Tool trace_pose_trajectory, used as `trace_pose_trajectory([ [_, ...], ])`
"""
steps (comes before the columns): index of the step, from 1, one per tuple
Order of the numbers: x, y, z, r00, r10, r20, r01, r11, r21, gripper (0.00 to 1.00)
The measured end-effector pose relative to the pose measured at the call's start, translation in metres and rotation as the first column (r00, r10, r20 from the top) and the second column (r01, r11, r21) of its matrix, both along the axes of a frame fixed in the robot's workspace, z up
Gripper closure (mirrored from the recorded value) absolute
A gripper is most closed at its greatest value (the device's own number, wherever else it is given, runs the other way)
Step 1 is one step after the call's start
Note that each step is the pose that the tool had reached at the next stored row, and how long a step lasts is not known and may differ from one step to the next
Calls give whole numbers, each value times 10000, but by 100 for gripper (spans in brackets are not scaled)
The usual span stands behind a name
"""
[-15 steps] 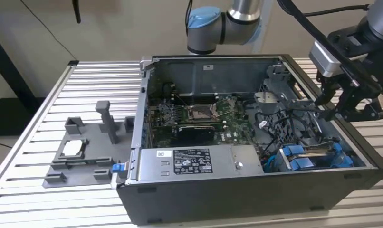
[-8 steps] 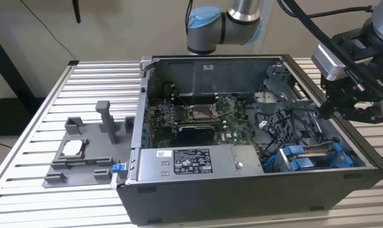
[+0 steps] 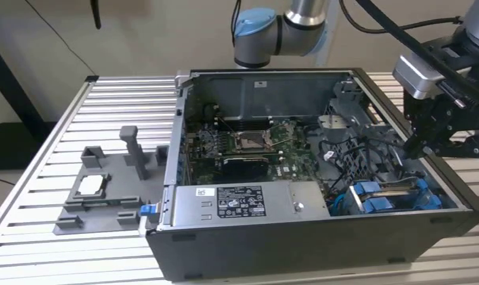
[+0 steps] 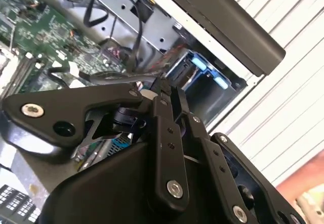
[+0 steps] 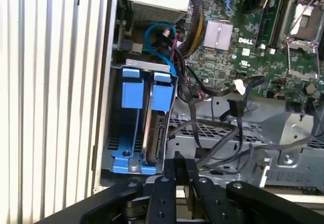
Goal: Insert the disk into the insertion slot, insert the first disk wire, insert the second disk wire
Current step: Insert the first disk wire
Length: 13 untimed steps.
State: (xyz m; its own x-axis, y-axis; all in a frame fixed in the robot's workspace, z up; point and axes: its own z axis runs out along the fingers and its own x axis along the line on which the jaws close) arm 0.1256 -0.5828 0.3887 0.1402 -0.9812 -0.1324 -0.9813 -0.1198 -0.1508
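Workbench scene, read from the exterior view's left: grey fixture (image 3: 97,196) on the slatted table (image 3: 33,237), well apart from the open computer case (image 3: 303,249); power-supply box (image 3: 239,205) along the near wall; green motherboard (image 3: 251,145) behind it; toward the right, the disk (image 5: 157,133) stands edge-on in its blue carrier (image 5: 132,89), seated in the insertion slot (image 5: 136,63); black wires (image 5: 223,153) lie loose just beside it, none plugged in that I can see; the gripper (image 3: 415,148) hangs over that corner, jaws drawn nearly together, probably holding one of the wires. Likely trouble: fingertips (image 5: 177,171) snagging the tangled wires, or a plug meeting the disk's connector (image 5: 161,128) askew and jamming.
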Motion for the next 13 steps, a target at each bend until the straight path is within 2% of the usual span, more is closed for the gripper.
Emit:
trace_pose_trajectory([
  [2,15,3,-1,9999,-2,-112,-1,9997,-230,81],
  [5,45,6,-1,9993,-10,-385,-13,9983,-585,81],
  [6,61,8,-3,9988,-12,-482,-19,9980,-636,81],
  [8,93,8,-12,9980,-13,-636,-28,9979,-651,81],
  [13,129,8,-47,9970,-41,-776,-5,9982,-597,81],
])
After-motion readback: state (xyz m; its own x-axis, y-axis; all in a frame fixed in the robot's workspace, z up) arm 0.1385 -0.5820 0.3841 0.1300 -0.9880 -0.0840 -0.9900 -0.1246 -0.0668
